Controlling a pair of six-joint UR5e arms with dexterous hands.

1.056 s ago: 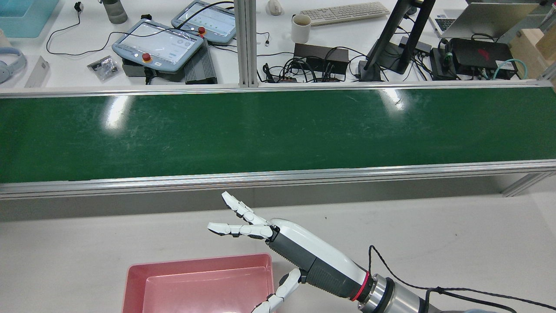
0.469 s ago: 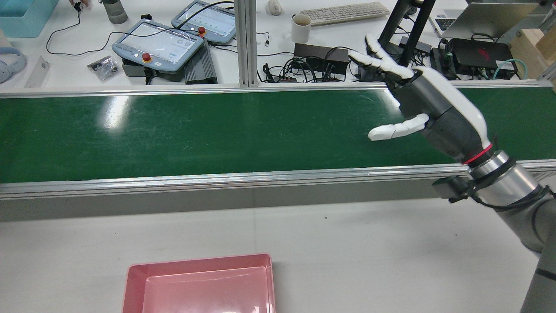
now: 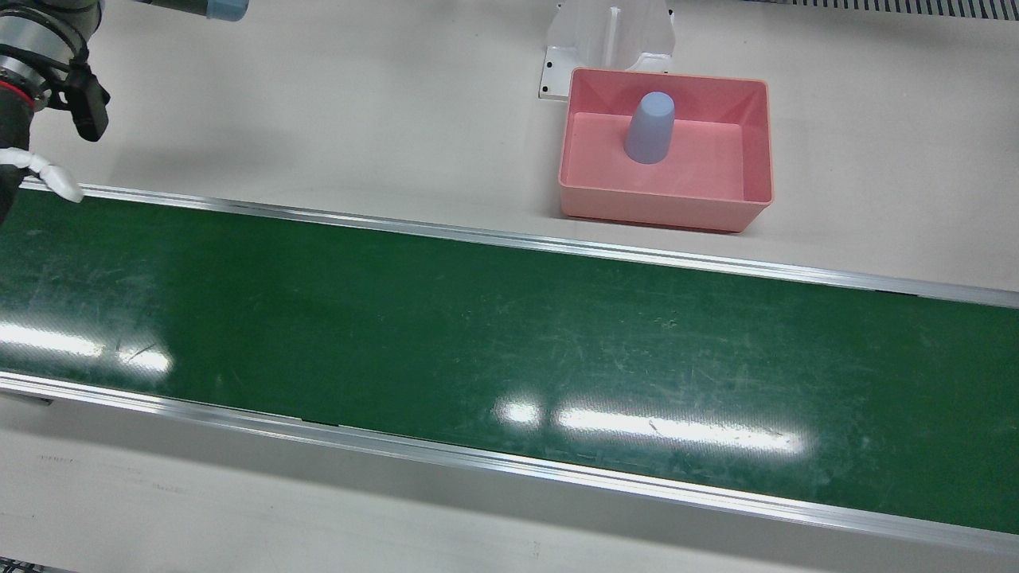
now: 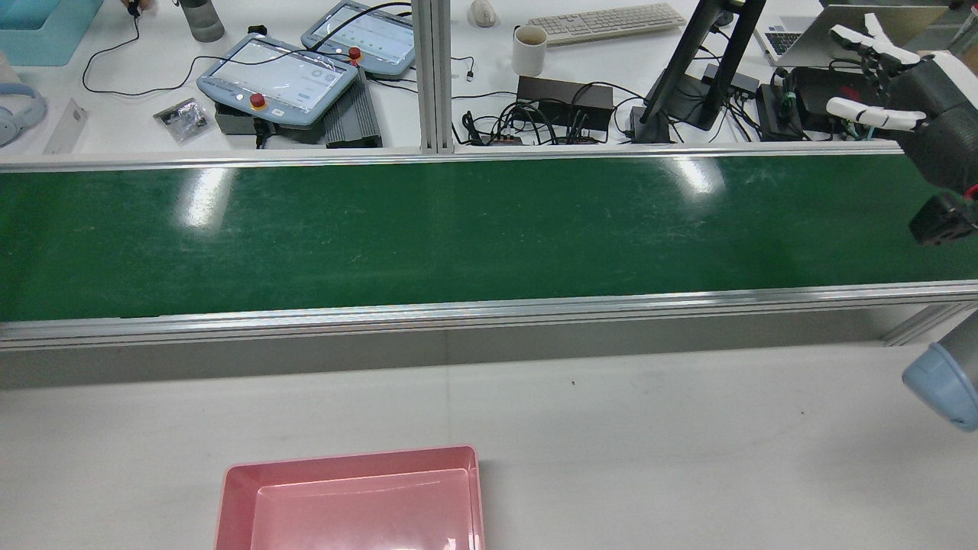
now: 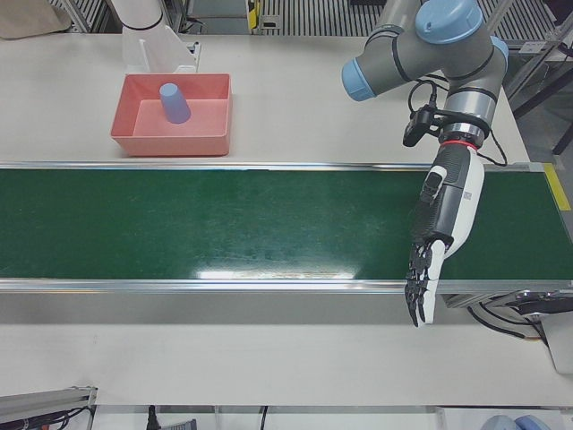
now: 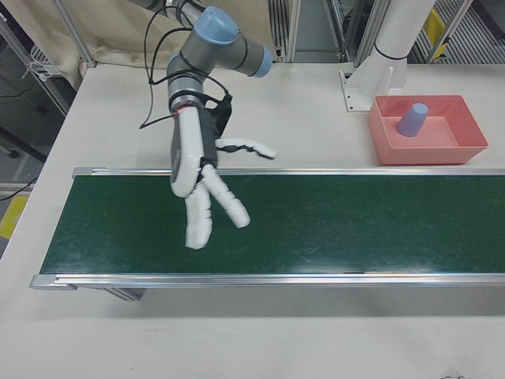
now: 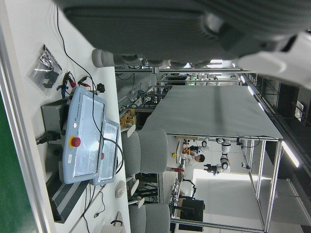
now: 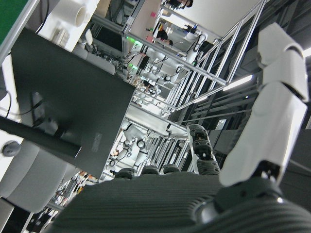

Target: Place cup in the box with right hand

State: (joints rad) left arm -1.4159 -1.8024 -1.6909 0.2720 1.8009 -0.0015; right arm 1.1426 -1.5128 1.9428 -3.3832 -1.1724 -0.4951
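A blue cup (image 3: pixel 650 127) stands upside down inside the pink box (image 3: pixel 665 213), also seen as the cup (image 5: pixel 174 103) and cup (image 6: pixel 413 119). In the rear view the box (image 4: pixel 344 466) is cut off by the bottom edge and the cup is hidden. My right hand (image 6: pixel 207 185) hangs open and empty over the belt's right end, far from the box; it shows as the right hand (image 4: pixel 909 107) at the rear view's right edge. My left hand (image 5: pixel 445 228) is open with straight fingers over the belt's other end.
The green conveyor belt (image 3: pixel 509 334) runs across the table between aluminium rails. A white arm pedestal (image 3: pixel 609 36) stands just behind the box. Beyond the belt a desk holds teach pendants (image 4: pixel 279 76), a mug (image 4: pixel 529 50), cables and a monitor stand (image 4: pixel 699 69).
My right hand has swung from beside the pink box up and to the right, across the belt to its far right end. It stayed open and empty.
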